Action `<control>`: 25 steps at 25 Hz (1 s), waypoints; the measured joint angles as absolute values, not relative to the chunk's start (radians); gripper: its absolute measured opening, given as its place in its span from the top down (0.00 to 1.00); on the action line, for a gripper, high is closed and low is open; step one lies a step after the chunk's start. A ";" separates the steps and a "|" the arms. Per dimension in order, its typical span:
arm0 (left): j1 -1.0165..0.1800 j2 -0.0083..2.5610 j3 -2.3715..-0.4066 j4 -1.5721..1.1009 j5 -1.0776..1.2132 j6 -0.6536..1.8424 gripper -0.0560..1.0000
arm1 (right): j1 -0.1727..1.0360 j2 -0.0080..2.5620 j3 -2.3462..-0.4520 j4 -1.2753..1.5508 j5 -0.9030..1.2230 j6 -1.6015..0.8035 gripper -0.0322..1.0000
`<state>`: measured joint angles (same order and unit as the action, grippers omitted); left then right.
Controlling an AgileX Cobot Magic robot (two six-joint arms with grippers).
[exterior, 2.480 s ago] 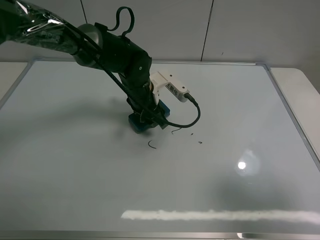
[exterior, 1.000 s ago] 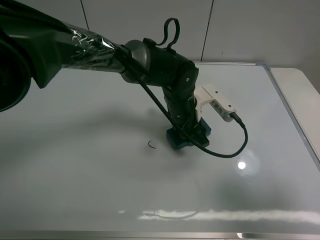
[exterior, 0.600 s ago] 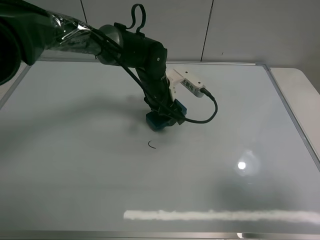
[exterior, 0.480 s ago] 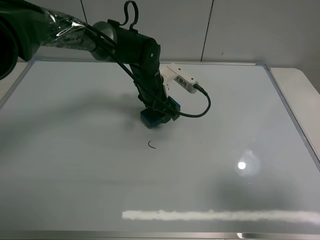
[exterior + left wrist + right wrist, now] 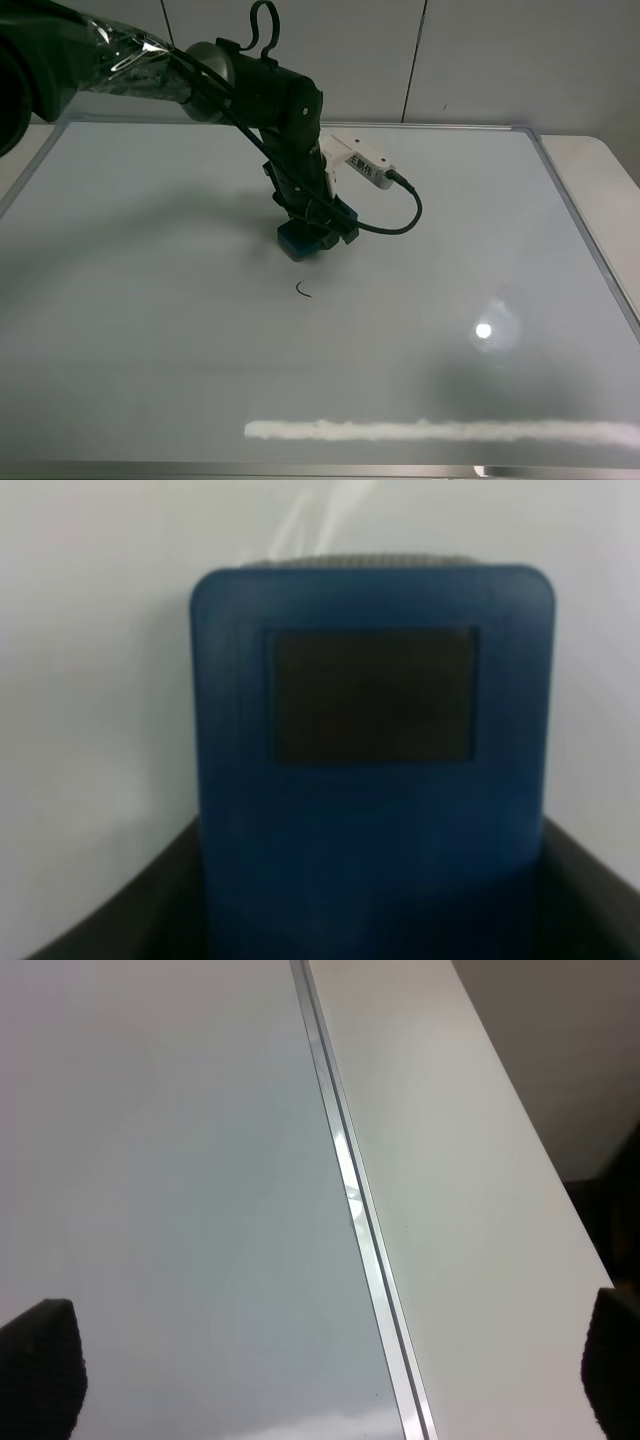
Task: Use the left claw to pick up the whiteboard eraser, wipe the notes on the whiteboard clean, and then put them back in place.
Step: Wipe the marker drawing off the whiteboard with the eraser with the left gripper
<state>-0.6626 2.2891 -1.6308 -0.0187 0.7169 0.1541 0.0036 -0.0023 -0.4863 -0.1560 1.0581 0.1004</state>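
Right now the left claw is squeezed shut on the whiteboard eraser, with its dark fingers hugging both sides of the blue block. The eraser sits flat on the whiteboard, a little left of the middle and toward the far half. The notes show as just one small black hook, and it lies close to the eraser on the near side, but the two do not touch. I think the job is almost done, with this mark to wipe and the eraser to put back. The wipe could miss if the claw slides left or right and does not come nearer, because the hook is so small. If the claw pushes too softly, the ink may only smear. If it pushes too hard, the eraser could tip or slip in the grip. The black cable loops low on the right and might drag on the board
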 joint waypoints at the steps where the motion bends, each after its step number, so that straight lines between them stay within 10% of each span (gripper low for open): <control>1: -0.663 2.274 -1.605 -0.015 0.704 0.144 0.43 | 0.004 -0.002 -0.486 -0.156 1.058 0.100 0.01; 25: -0.854 2.115 -1.261 -0.023 0.439 -0.036 0.43 | 0.004 -0.002 -0.486 -0.156 1.058 0.100 0.01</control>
